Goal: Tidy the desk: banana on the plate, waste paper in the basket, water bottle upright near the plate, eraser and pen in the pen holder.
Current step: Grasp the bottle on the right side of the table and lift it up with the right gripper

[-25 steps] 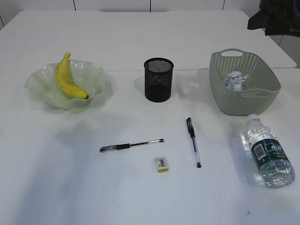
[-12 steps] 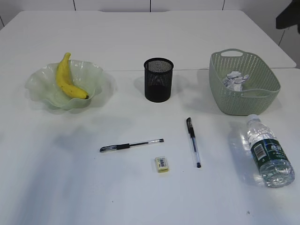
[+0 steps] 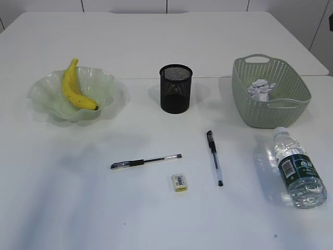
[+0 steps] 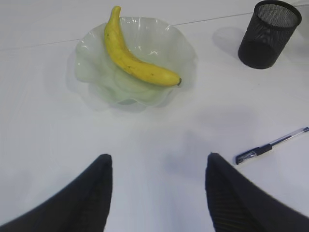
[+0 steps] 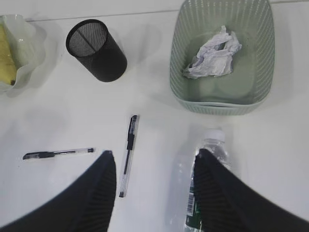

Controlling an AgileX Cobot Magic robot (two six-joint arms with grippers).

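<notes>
Green label on the clear plastic water bottle beneath the empty, parted right gripper: unreadable. The left gripper hangs parted over the white tabletop.

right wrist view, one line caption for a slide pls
Open right gripper above lying water bottle, crumpled paper already in basket.
</notes>
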